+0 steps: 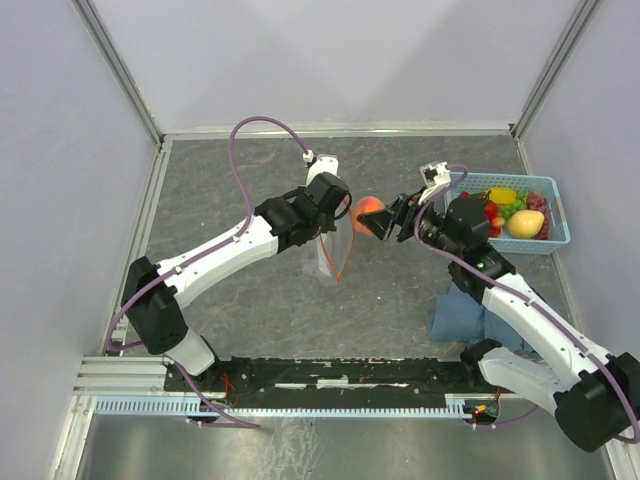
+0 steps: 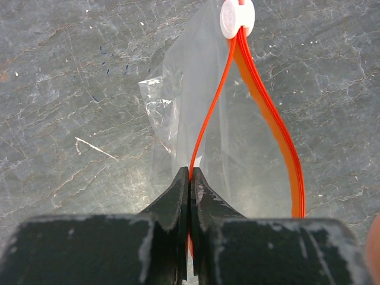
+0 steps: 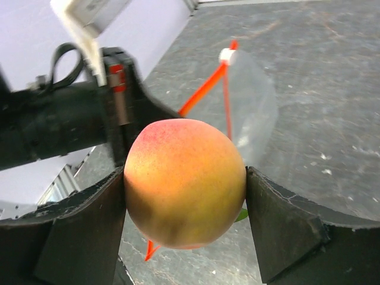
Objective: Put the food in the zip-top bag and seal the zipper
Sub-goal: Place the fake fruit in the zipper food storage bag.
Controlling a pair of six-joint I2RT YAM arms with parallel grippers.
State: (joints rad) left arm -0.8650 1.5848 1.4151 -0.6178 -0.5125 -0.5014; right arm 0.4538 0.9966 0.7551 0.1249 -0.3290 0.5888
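My left gripper [image 2: 190,173] is shut on one lip of the clear zip-top bag [image 2: 196,113] and holds it up off the table; it shows in the top view [image 1: 330,215]. The red-orange zipper [image 2: 279,130] gapes open, with its white slider [image 2: 237,18] at the far end. My right gripper [image 3: 185,190] is shut on the orange-red peach [image 3: 185,181] and holds it just right of the bag's mouth [image 1: 370,208]. The bag [image 1: 330,255] hangs below the left gripper. Yellow mango [image 1: 526,223], lemon [image 1: 503,196], strawberries [image 1: 491,212] and grapes [image 1: 537,202] lie in the basket.
A light-blue mesh basket [image 1: 556,238] stands at the right edge of the table. A blue cloth [image 1: 455,315] lies under my right arm. Grey walls and a metal frame close the table in on three sides.
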